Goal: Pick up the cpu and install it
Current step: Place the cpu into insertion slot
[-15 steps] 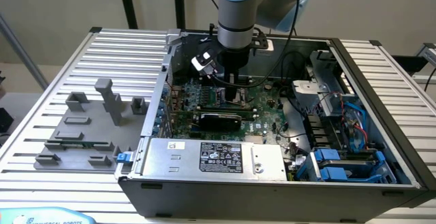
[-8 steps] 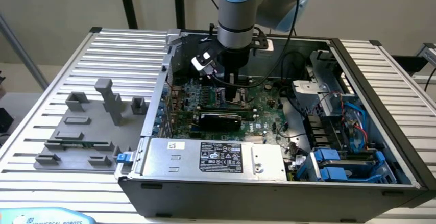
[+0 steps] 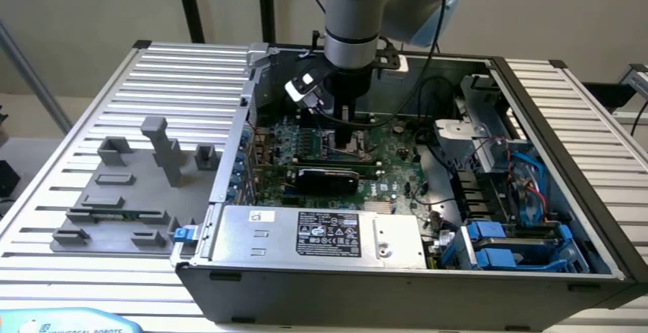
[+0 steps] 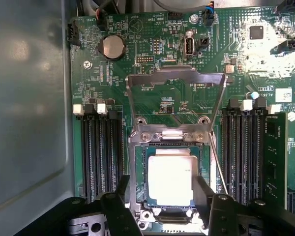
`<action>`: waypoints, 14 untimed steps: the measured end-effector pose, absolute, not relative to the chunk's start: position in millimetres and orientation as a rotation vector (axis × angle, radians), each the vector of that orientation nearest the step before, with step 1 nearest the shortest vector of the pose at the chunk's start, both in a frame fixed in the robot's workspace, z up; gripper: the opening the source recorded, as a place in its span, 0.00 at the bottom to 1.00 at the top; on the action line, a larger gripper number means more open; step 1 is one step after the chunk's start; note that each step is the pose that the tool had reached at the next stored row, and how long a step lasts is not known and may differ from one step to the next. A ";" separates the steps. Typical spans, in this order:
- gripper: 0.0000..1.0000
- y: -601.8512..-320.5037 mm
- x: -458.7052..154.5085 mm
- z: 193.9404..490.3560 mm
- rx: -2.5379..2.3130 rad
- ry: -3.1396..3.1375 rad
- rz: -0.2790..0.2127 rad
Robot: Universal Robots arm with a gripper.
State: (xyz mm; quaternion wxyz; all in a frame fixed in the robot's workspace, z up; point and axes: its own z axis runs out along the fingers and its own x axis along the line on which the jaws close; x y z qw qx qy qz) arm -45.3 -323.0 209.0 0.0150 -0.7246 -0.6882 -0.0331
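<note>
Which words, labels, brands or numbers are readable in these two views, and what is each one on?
"UNIVERSAL ROBOTS": on the pale blue part at the exterior view's lower left edge.
Power supply label: print too small to read.
Motherboard printing and its white sticker: too blurred to read.
cpu: bright glare on the metal top, no text legible.

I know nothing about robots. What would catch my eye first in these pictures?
First, the robot arm reaching straight down into an open computer case on a slatted table. In the wrist view, a silvery cpu sits in its socket on the green board, with the socket's metal frame flipped up. The hand is open, one finger on either side of the cpu.
</note>
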 end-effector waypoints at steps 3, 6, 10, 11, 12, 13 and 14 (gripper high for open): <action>0.62 -323.0 -45.2 209.8 -2.255 -2.142 -0.103; 0.53 -323.1 -45.3 211.0 -2.255 -2.142 -0.103; 0.42 -323.6 -45.3 214.5 -2.255 -2.142 -0.103; 0.36 -323.8 -45.2 215.2 -2.255 -2.142 -0.103; 0.30 -324.0 -45.2 215.5 -2.255 -2.141 -0.103; 0.30 -324.3 -45.3 215.8 -2.255 -2.142 -0.103; 0.24 -324.4 -45.3 215.7 -2.255 -2.141 -0.103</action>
